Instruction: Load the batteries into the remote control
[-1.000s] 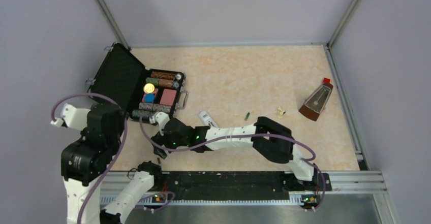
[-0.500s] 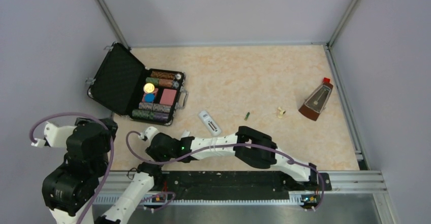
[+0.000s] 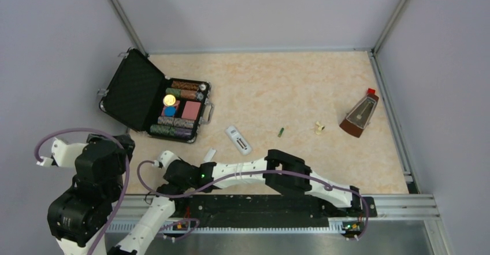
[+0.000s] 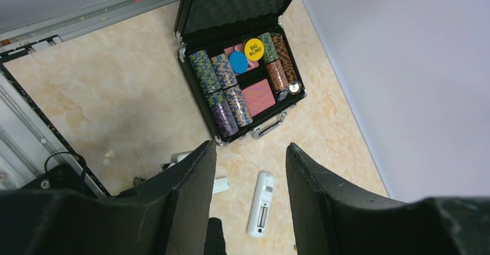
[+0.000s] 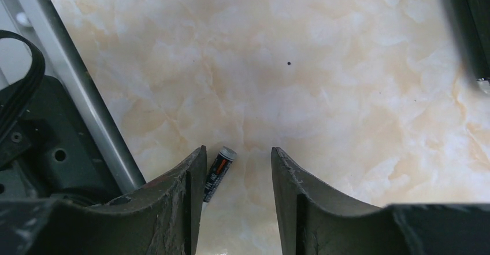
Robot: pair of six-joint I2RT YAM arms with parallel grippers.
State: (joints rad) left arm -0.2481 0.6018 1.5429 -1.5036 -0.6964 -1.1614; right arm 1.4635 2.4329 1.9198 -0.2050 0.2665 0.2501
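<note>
Batteries are outside the remote control (image 3: 238,140). In the top view only the green battery (image 3: 281,132) is made out, lying near the remote control on its right. The right gripper (image 3: 173,178) is set low at the near left of the remote control, and what lies under it is hidden. A loose white cover (image 3: 209,154) lies between the two.

In the left wrist view the left gripper (image 4: 248,200) is held high, its fingers spread with nothing between them. The remote control is seen far below through the gap, and the black case (image 4: 242,3) beyond it.

In the right wrist view the right gripper's fingers are likewise spread and empty. The dark battery (image 5: 219,173) lies on the table (image 5: 323,64) inside the gap but off centre, close against the finger at the picture's left; whether it touches cannot be told. Its long axis is tilted, running more along the fingers than across them, so a closing would be made across its thin width. The remote control is out of this view. The right arm is judged far nearer, and a small sideways shift is judged necessary for centring.
</note>
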